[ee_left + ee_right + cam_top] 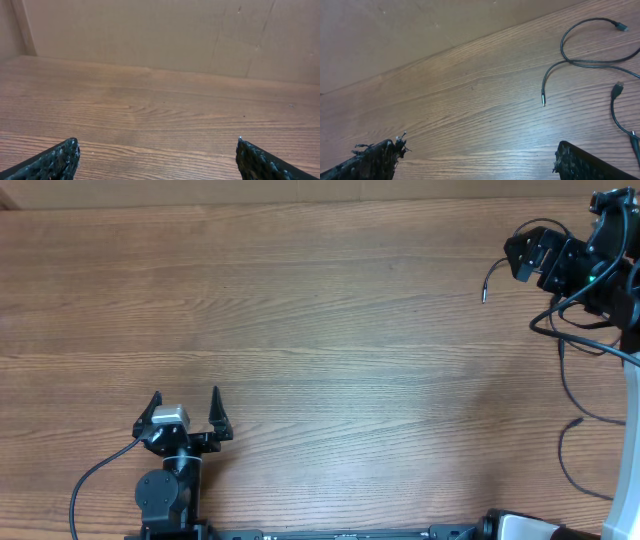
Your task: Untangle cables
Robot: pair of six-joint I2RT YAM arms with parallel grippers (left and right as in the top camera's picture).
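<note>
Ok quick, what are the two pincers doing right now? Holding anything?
Left pincer: open, holding nothing.
Right pincer: open, holding nothing; the cables lie on the table in front of it.

L end effector (157, 142) jaws wide apart over wood table (160, 100), cardboard wall (150, 35) at back.

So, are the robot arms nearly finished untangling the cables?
Not really. Done: nothing that shows; the cables lie on the table with strands crossing each other. In hand: nothing, the left gripper and right gripper are both open and empty. Left: pick up the strands and pull them apart.
</note>
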